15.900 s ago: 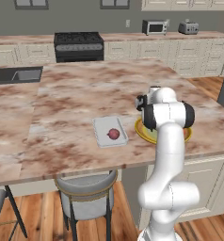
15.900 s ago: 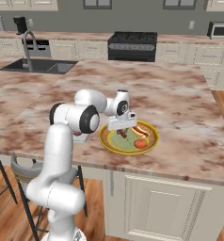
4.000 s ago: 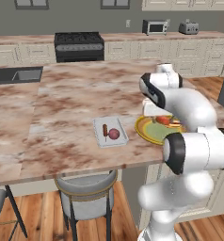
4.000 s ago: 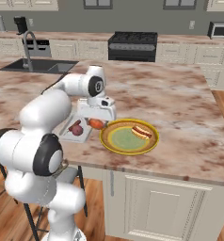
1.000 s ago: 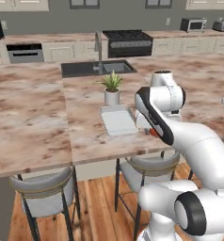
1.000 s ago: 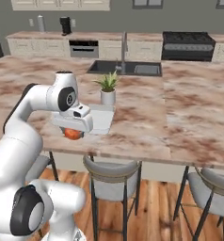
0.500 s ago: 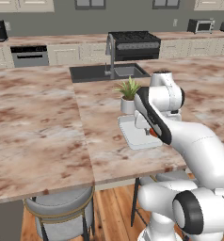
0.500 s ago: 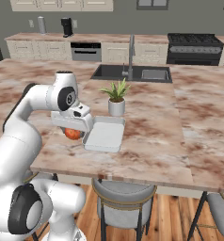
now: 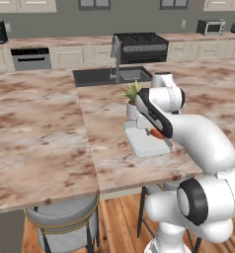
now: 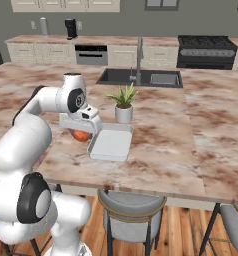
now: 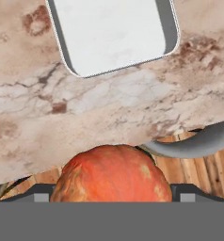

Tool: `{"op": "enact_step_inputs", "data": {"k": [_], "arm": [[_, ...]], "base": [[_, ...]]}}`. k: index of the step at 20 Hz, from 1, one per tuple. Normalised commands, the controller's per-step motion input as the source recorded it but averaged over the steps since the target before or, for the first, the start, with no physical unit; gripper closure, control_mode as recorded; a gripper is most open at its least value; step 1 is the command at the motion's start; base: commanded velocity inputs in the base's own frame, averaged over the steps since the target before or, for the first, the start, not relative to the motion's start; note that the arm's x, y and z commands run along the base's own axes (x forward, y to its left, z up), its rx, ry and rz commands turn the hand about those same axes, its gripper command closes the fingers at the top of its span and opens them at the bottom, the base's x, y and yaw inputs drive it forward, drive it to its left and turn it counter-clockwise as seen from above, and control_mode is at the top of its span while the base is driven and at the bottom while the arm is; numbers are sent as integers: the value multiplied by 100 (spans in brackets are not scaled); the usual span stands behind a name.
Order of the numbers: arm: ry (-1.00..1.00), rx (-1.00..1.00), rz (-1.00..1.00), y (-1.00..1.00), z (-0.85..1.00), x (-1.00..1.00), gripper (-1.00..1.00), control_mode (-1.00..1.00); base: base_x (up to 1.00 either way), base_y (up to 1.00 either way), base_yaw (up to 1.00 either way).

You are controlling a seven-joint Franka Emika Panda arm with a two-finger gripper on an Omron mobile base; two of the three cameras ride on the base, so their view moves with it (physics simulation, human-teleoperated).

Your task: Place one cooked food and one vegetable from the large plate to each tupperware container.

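Observation:
One tupperware container (image 10: 112, 144), a pale grey-white tray, lies bare on the marble island in front of a potted plant. It appears as tray (image 9: 145, 144) in the left base view and as tray (image 11: 115, 33) at the top of the hand view. My gripper (image 10: 81, 133) hangs just off the tray's side near the counter's front edge, shut on a round orange-red vegetable (image 11: 112, 175). The same vegetable (image 9: 156, 133) peeks out beside my arm. The large plate and the other container are out of view.
A small potted plant (image 10: 123, 106) stands right behind the tray. Farther back are the sink (image 10: 141, 77) with its faucet (image 10: 139, 54). A grey stool (image 10: 131, 212) sits under the counter edge below the tray. The island top stretches wide to both sides.
The base has driven along the island, so the whole scene slid: plant and bare tray came toward the arm. The gripper picked the orange-red vegetable up off the plate and still holds it.

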Motion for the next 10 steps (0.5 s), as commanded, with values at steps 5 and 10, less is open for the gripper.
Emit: {"op": "enact_step_inputs", "data": {"k": [5,10], "arm": [[0,0,0,-15,-23,100,100,-100],[0,0,0,-41,-56,100,100,-100]], "base": [[0,0,0],[0,0,0]]}}
